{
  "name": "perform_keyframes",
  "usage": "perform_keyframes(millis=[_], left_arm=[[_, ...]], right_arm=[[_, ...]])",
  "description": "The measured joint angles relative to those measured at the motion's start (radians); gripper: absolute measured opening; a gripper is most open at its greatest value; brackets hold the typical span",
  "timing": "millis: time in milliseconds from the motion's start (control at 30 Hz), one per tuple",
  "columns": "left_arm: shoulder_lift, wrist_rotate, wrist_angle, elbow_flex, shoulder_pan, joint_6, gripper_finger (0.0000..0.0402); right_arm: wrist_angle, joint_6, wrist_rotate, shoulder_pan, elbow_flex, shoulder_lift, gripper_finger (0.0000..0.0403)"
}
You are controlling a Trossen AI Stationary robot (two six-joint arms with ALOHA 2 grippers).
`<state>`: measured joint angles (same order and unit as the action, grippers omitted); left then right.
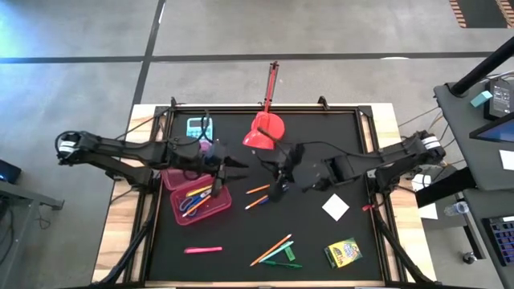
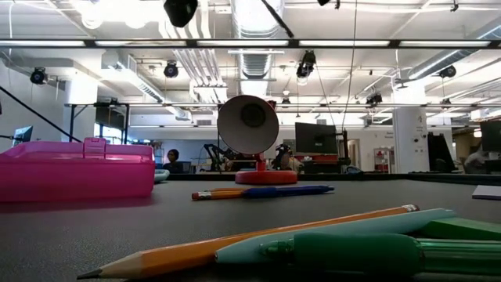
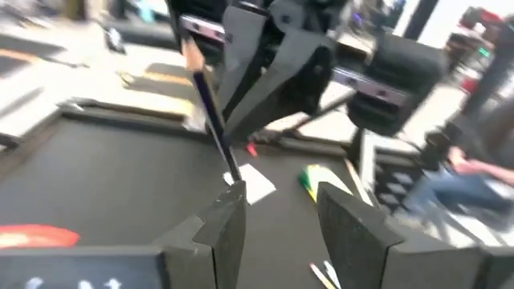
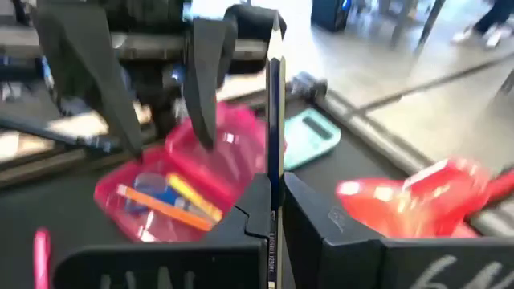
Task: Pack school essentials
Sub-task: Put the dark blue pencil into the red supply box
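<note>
My right gripper (image 4: 273, 189) is shut on a dark blue pencil (image 4: 275, 112) above the table's middle (image 1: 279, 183). My left gripper (image 3: 277, 205) is open and faces it from the left, beside the pink box (image 1: 197, 197). The pencil's lower end (image 3: 231, 178) shows close above one left finger; I cannot tell whether they touch. The pink box holds blue-handled scissors (image 1: 190, 205), a yellow highlighter and an orange pencil. On the mat lie an orange pencil and blue pen (image 1: 257, 197), a pink highlighter (image 1: 202, 250), a further pencil and pens (image 1: 277, 253), a white square (image 1: 336, 207) and a crayon box (image 1: 343, 252). My right gripper pinches the dark blue pencil between its two fingers, at a stretch of the shaft (image 4: 274, 164) with length sticking out on both sides. The pencil is lifted clear of the table and stands tilted, its tan end (image 3: 191, 50) up.
A light-blue calculator (image 1: 198, 126) lies near the far left of the mat, and a red desk lamp with a long arm sits at the far edge. Raised rails frame the black mat (image 1: 241, 233). The low view shows neither gripper.
</note>
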<state>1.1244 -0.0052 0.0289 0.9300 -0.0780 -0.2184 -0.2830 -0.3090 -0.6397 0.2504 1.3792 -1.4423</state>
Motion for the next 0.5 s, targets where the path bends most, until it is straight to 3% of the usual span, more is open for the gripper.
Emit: perform_keyframes(millis=[167, 500], left_arm=[[0.018, -0.169, 0.077, 0.001, 0.001, 0.009, 0.0137], [0.047, -0.187, 0.198, 0.006, 0.000, 0.043, 0.0137]], right_arm=[[0.117, 0.122, 0.001, -0.025, 0.000, 0.006, 0.0009], [0.245, 0.227, 0.019, -0.061, 0.000, 0.008, 0.0009]])
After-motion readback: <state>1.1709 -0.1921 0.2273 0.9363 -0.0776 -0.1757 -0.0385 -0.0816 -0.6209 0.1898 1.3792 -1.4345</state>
